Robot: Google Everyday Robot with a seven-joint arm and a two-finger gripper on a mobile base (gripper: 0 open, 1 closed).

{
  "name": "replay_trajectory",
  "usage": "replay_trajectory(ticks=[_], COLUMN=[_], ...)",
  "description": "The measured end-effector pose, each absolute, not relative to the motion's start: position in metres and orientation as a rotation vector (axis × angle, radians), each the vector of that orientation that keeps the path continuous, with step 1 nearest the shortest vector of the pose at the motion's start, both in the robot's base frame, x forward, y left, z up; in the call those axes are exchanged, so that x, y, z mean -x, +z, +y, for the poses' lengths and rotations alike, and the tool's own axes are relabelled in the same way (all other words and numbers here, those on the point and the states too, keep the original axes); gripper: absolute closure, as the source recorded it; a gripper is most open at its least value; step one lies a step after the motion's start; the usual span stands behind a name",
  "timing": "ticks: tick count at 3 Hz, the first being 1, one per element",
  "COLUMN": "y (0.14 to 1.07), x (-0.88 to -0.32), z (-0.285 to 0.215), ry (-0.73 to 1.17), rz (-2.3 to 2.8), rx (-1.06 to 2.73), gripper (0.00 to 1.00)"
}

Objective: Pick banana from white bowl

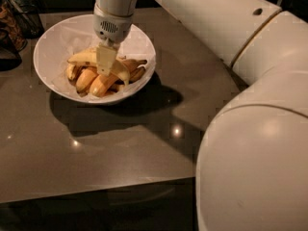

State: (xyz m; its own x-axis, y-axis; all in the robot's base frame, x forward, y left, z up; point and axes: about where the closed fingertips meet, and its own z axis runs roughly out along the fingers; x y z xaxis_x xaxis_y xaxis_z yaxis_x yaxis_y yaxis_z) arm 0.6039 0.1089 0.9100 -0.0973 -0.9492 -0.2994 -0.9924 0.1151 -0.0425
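The white bowl (pixel 53 44) stands at the back left of the dark table, lined with crinkled white paper. The long pale-yellow banana (pixel 82 57) lies across the top of the pile, curving down to the right. Shorter orange-yellow bananas (pixel 96 84) lie under it. My gripper (pixel 107 61) reaches straight down into the bowl from the white arm. It sits over the middle of the long banana, with one pale finger (pixel 106 60) in front of it and the other hidden behind. The jaws are closing on the banana, which still rests on the pile.
The dark tabletop (pixel 110 148) runs to a front edge near the bottom. Dark cluttered objects (pixel 14 23) stand at the back left beside the bowl. My arm's large white links (pixel 260 143) fill the right side of the view.
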Motion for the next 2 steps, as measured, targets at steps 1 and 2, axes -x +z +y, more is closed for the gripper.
replay_trajectory(ticks=[1, 2], y=[0.9100, 0.9111], x=[-0.6040, -0.6052], z=[0.1089, 0.1070], ry=[0.247, 0.240], rz=[2.141, 2.137], rx=[1.920, 1.913], gripper=[0.87, 1.00])
